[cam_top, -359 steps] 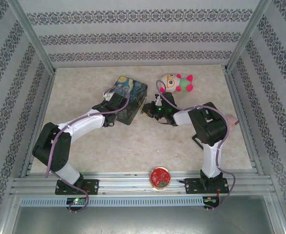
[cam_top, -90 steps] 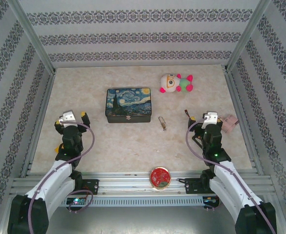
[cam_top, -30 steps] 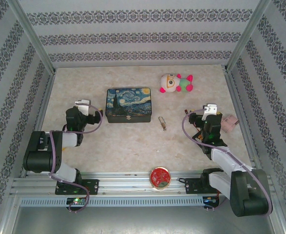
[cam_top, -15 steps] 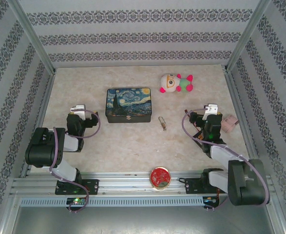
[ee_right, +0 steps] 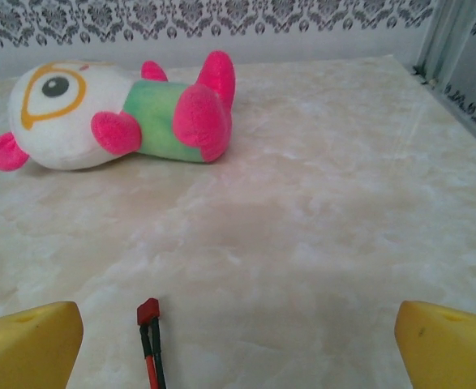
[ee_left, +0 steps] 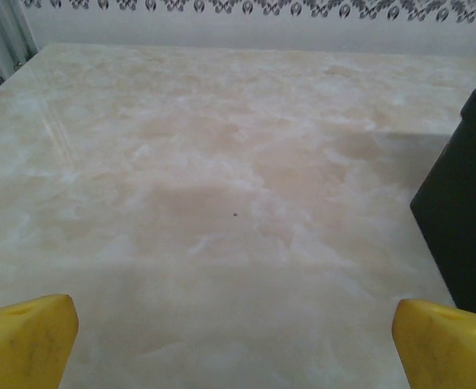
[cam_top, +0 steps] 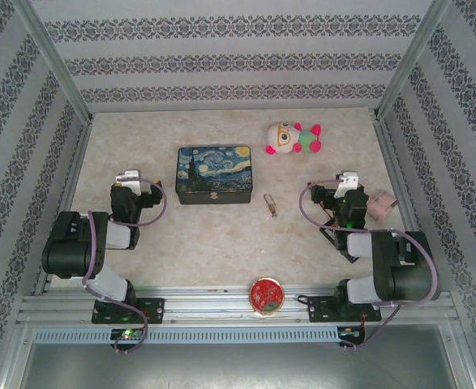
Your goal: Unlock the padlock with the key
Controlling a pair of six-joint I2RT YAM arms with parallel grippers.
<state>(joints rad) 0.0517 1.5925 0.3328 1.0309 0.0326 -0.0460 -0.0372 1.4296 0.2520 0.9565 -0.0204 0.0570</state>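
- Starry-night tin box (cam_top: 214, 174) sits left of centre on the marbled table (cam_top: 221, 243); from the top view it stands between the left gripper (cam_top: 136, 186) and the padlock (cam_top: 270, 204); in the left wrist view its dark side wall (ee_left: 465, 203) rises at the right edge
- Plush toy (cam_top: 293, 138) with a white head, green body and pink limbs lies on its side toward the far wall, beyond the padlock and well apart from it; the right wrist view looks straight at it (ee_right: 116, 113)
- Round red disc (cam_top: 267, 294) rests at the near edge, between the two arm bases
- Small pale pink thing (cam_top: 379, 205) lies just right of the right gripper (cam_top: 336, 191); what it is cannot be told
- Thin red-and-black strand (ee_right: 149, 340) lies on the table near the right gripper's fingers
- Padlock lies flat on the table just beside the tin's near right corner, apart from it, with bare table between it and the right gripper
- Padlock looks tiny; silvery loop at its far end, darker brassy body toward the arms; too small to tell whether the shackle is latched
- Left gripper (ee_left: 238, 344) has its yellow fingertips (ee_left: 27, 340) spread wide over bare table, holding nothing
- Right gripper (ee_right: 238, 348) likewise has its fingertips (ee_right: 448, 344) spread wide, holding nothing
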